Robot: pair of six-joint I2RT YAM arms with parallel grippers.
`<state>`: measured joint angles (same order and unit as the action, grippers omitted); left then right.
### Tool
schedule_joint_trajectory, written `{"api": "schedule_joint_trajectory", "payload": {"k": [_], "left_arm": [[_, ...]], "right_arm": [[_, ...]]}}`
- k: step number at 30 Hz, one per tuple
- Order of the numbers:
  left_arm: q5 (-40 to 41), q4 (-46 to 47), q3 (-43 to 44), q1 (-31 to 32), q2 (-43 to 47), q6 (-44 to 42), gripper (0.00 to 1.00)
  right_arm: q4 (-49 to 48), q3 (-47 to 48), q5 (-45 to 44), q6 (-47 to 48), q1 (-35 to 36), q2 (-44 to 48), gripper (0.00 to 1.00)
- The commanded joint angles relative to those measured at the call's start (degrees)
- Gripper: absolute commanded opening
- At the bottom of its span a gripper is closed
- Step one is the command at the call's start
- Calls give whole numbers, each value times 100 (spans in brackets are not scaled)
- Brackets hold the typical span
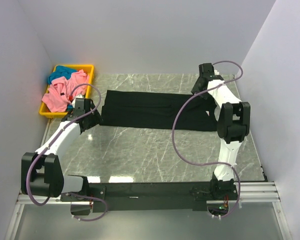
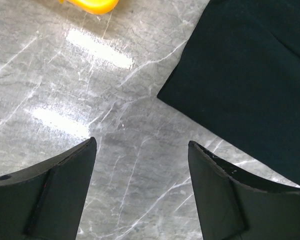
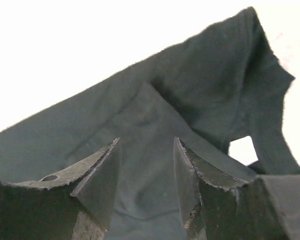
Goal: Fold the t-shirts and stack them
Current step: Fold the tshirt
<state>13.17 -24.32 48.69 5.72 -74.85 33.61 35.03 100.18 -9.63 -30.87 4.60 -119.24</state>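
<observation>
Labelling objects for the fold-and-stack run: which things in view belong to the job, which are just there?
Job: large black fabric t-shirt, pink fabric shirt, teal fabric shirt.
Just there: yellow plastic bin, grey marble-look table, purple cables.

The grey veined stone-look worktop (image 1: 140,150) is polished and glossy, with bright streaks of reflected light. Across the middle, the large black t-shirt (image 1: 150,110) is soft matt cloth. At upper left, the pink t-shirt (image 1: 65,95) and teal t-shirt (image 1: 62,71) are crumpled matt fabric in a shiny yellow plastic tray (image 1: 85,66). The left hand (image 2: 142,146) has matt black plastic fingers (image 2: 55,195). The right hand (image 3: 146,142) shows chipped, rough edges.
</observation>
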Motion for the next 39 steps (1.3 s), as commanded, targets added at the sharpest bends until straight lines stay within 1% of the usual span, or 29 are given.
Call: {"api": "schedule_joint_trajectory", "payload": {"k": [1,4,5,7,9,12,13,16,17,22,23,25,26,27,29,33,39], "left_arm": [[-25,102,97,17,-21,-65,80],[-51,102,97,17,-38,-65,81],[-77,102,97,17,-47,-65,82],[-121,76,115,17,-100,-56,84],[-139,67,132,26,-126,-47,84],[-78,76,115,17,-100,-38,84],[-60,85,115,17,-74,-47,84],[-25,102,132,26,-74,-47,84],[-34,111,141,17,-91,-47,84],[10,76,211,17,-241,-73,84],[-7,76,203,17,-241,-73,84],[-34,85,194,17,-249,-73,83],[-34,85,194,17,-249,-73,83],[-34,85,194,17,-249,-65,83],[-51,85,194,17,-249,-65,83],[-104,85,194,26,-249,-65,83],[-139,94,185,17,-223,-65,83]], "right_arm": [[-346,-314,-84,475,-12,761,53],[-391,-788,58,565,-12,1051,53],[-443,-1129,49,556,-29,1139,53],[-741,-1508,162,565,-117,1403,53],[-926,-1896,599,582,-240,1526,52],[-1111,-1932,1180,687,-363,1500,49],[-1138,-1906,1296,810,-355,1492,47],[-1261,-1704,1438,933,-162,1360,46],[-1235,-1495,1324,969,48,1290,46],[-1121,-809,526,1083,681,693,46],[-1069,-677,445,1101,761,692,46],[-805,-378,191,1153,1033,411,47],[-726,-124,-124,1180,1121,245,47],[-595,-9,-258,1232,1279,148,47],[-480,290,-608,1285,1403,-80,47],[-164,695,-978,1478,1614,-441,47],[21,951,-1138,1646,1799,-793,45]]}}
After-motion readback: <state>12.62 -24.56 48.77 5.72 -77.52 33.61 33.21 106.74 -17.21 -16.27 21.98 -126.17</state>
